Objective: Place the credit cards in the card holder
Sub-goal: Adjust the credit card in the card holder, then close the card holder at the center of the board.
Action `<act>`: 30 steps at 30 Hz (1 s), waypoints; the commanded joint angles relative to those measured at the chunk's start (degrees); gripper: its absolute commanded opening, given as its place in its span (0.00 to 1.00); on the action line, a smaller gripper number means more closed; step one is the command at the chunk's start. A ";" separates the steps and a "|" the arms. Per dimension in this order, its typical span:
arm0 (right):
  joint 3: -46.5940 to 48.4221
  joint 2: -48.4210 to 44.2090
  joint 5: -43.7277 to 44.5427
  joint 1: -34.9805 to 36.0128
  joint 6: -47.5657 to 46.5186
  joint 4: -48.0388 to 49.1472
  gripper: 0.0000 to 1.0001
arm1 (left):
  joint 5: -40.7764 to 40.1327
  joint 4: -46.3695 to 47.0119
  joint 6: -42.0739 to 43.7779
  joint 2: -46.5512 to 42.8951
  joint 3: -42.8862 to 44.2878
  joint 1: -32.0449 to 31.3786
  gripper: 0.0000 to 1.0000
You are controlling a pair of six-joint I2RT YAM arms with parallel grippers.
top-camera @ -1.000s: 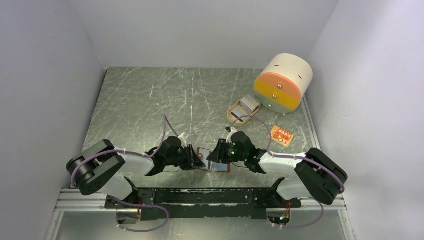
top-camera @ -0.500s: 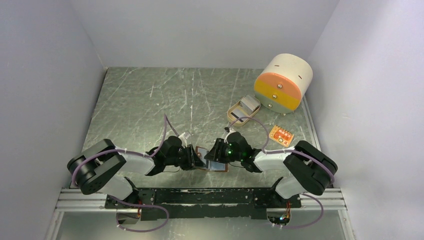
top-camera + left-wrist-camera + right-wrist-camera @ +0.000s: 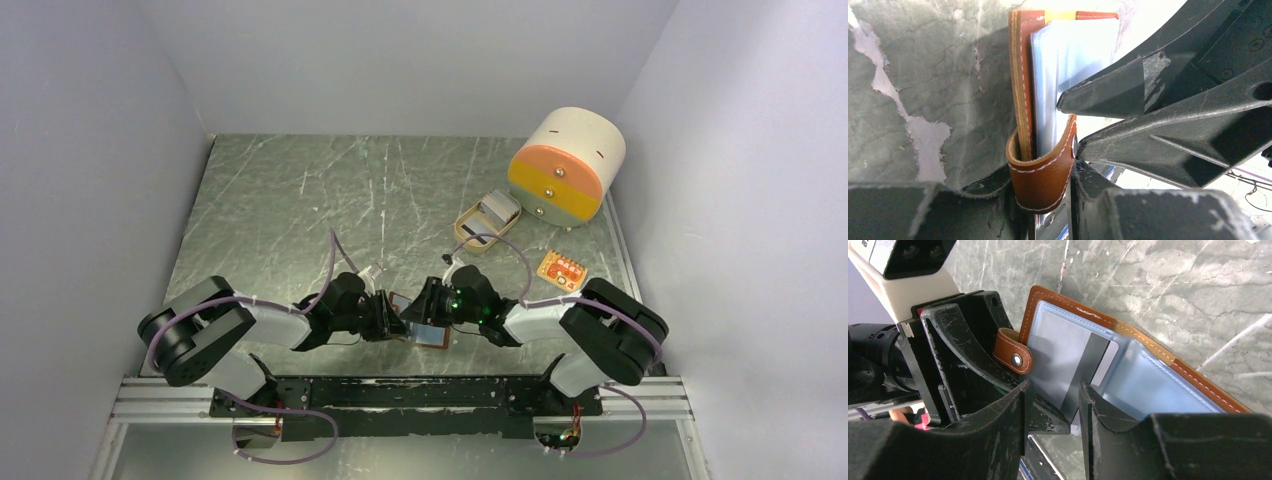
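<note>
The card holder (image 3: 1193, 377), a brown leather wallet with light blue lining, lies open on the table near the front edge (image 3: 427, 335). My left gripper (image 3: 1040, 172) is shut on its snap strap (image 3: 1044, 170) and cover edge. A grey credit card (image 3: 1068, 357) with a dark stripe sits in the left pocket. My right gripper (image 3: 1053, 390) stands open just below it, with the card's lower end between the fingers, which do not press it. More pale credit cards (image 3: 499, 207) lie stacked in a tan dish (image 3: 470, 229).
A cream-and-orange drum box (image 3: 567, 165) stands at the back right. A small orange item (image 3: 562, 270) lies behind the right arm. The two grippers (image 3: 408, 312) nearly touch over the wallet, close to the table's front rail (image 3: 400, 392).
The right arm has drawn in to the left, bringing its gripper closer over the wallet. Its jaws stand slightly wider. The left gripper holds the strap as before.
</note>
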 commanded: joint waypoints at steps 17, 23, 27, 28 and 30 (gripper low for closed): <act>-0.35 -21.07 11.81 0.12 -3.66 -27.08 0.45 | -5.86 -12.01 2.24 -9.99 1.55 -0.18 0.23; -3.50 -27.81 15.57 -0.31 -0.28 -31.20 0.50 | -4.66 -10.52 1.36 -10.33 1.86 -0.18 0.09; -7.18 -32.72 16.38 -1.25 4.63 -30.48 0.57 | -1.06 -5.23 -2.71 -10.97 0.28 0.24 0.09; -7.81 -33.92 16.60 -1.23 6.06 -30.62 0.58 | 0.09 -3.20 -4.19 -11.23 -0.25 0.33 0.09; -8.32 -36.68 17.64 -1.35 8.42 -32.45 0.62 | 1.59 -0.92 -6.43 -12.20 -0.32 0.42 0.09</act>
